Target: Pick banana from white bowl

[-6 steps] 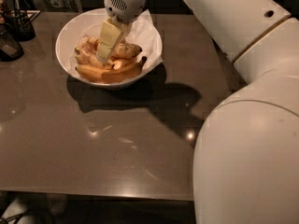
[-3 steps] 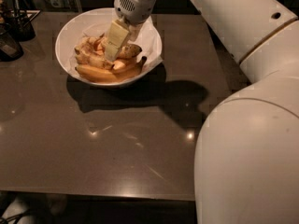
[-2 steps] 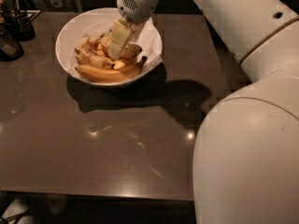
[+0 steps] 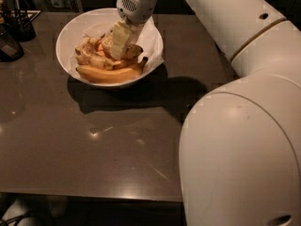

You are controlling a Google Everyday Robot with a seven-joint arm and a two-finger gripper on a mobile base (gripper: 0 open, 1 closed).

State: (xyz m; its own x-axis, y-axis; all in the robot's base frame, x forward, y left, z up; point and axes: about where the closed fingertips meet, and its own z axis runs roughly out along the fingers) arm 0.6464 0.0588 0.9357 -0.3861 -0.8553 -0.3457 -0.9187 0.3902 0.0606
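Observation:
The white bowl point(image 4: 67, 31) stands at the back of the dark table, lined with crumpled white paper. A short brown-speckled banana point(image 4: 133, 51) lies in its middle, partly hidden under my gripper. My gripper point(image 4: 120, 41) reaches down into the bowl from above and sits right on or against that banana. A longer smooth yellow-orange banana point(image 4: 107, 75) lies along the bowl's front wall. More speckled fruit point(image 4: 89, 56) lies in the left of the bowl.
The dark grey table point(image 4: 94, 140) runs from the bowl to the front edge. Small dark containers point(image 4: 14, 29) stand at the far left. My large white arm point(image 4: 235, 102) fills the right side of the view.
My gripper has shifted slightly to the right inside the bowl, over the speckled banana. The bowl and the fruit have not visibly moved.

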